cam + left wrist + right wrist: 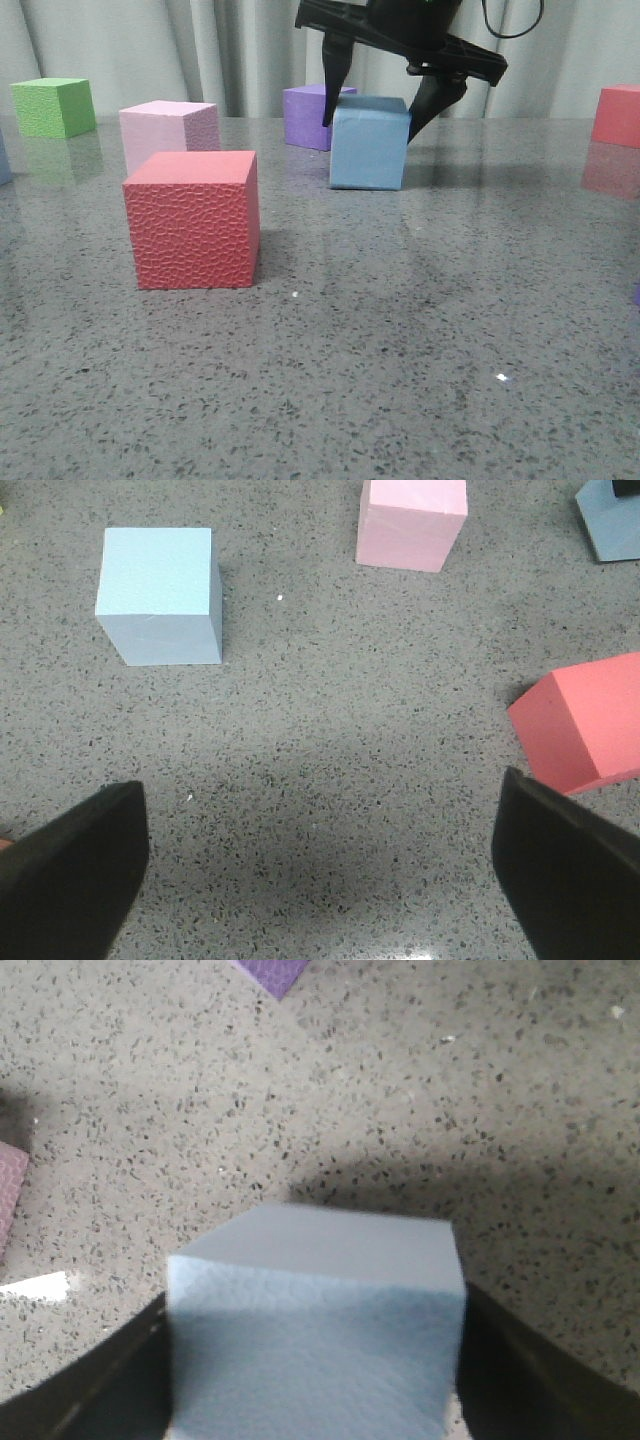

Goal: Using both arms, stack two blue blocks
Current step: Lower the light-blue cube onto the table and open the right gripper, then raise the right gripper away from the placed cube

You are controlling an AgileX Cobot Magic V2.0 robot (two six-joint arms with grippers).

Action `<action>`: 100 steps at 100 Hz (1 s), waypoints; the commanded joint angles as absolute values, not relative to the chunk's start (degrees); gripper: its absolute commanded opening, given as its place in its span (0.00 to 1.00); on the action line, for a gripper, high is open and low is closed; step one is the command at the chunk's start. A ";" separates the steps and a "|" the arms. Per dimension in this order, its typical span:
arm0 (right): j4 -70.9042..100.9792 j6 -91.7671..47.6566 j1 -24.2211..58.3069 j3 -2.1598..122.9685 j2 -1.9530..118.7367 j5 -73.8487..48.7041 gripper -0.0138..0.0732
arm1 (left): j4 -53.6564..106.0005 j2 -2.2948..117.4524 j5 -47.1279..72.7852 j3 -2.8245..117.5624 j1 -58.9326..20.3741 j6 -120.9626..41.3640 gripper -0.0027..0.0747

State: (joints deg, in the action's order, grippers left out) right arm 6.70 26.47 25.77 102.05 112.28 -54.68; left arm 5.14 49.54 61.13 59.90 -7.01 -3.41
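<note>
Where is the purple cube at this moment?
In the front view the purple cube sits at the back of the table, just left of centre, behind and left of the blue block between the right end effector fingers.

Surface was grey speckled stone, glossy. On it: textured red cube nearest the front, pink cube just behind it, green cube far left, blue block mid-back, purple cube behind that, another red cube far right. Second blue block showed in the left wrist view.
</note>
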 commanded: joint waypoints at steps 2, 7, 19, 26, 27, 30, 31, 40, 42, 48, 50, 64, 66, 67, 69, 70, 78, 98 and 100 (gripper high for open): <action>7.07 26.27 25.81 103.89 109.14 -52.63 0.85 | 6.13 49.46 57.78 61.82 -7.35 -3.43 0.89; 7.07 26.27 25.81 103.89 109.14 -52.77 0.87 | 6.13 49.46 57.78 61.82 -7.35 -3.43 0.89; 7.07 26.27 25.81 103.89 109.14 -53.04 0.90 | 6.13 49.46 57.78 61.82 -7.35 -3.43 0.89; 7.07 26.27 25.81 103.89 109.14 -52.99 0.90 | 6.13 49.46 57.78 61.82 -7.35 -3.43 0.89; 7.07 26.27 25.81 103.89 109.14 -52.99 0.90 | 6.13 49.46 57.78 61.82 -7.35 -3.43 0.89; 7.07 26.27 25.81 103.89 109.14 -52.93 0.89 | 6.13 49.46 57.78 61.82 -7.35 -3.43 0.89; 7.07 26.27 25.81 103.89 109.14 -52.93 0.89 | 6.13 49.46 57.78 61.82 -7.35 -3.43 0.89; 7.11 26.27 25.81 103.89 108.90 -52.99 0.89 | 6.13 49.46 57.78 61.82 -7.35 -3.43 0.89; 7.11 26.27 25.81 103.95 108.86 -52.99 0.89 | 6.13 49.46 57.78 61.82 -7.35 -3.43 0.89; 7.11 26.27 25.81 104.52 108.62 -53.53 0.89 | 6.13 49.46 57.78 61.82 -7.35 -3.43 0.89; 7.11 26.22 25.81 104.83 108.57 -53.81 0.89 | 6.13 49.46 57.78 61.82 -7.35 -3.43 0.89; 7.05 24.71 25.81 108.69 108.21 -56.94 0.89 | 6.13 49.46 57.78 61.82 -7.35 -3.43 0.89; 7.05 24.57 25.81 109.28 108.06 -57.41 0.89 | 6.13 49.46 57.78 61.82 -7.35 -3.43 0.89; 7.05 24.40 25.81 109.47 108.01 -57.54 0.89 | 6.13 49.46 57.78 61.82 -7.35 -3.43 0.89; 7.05 24.15 25.81 110.03 107.84 -57.93 0.89 | 6.13 49.46 57.88 61.82 -7.35 -3.43 0.89; 7.05 24.15 25.81 110.21 107.74 -58.06 0.89 | 6.13 49.46 57.88 61.82 -7.35 -3.43 0.89; 7.00 23.06 25.81 112.42 107.09 -59.62 0.89 | 6.13 49.46 57.88 61.82 -7.35 -3.43 0.89; 0.32 22.63 25.64 113.82 104.46 -61.07 0.89 | 6.13 49.46 57.88 61.82 -7.35 -3.43 0.89; -0.40 22.63 25.61 113.82 104.22 -61.37 0.89 | 6.13 49.46 57.88 61.82 -7.35 -3.43 0.89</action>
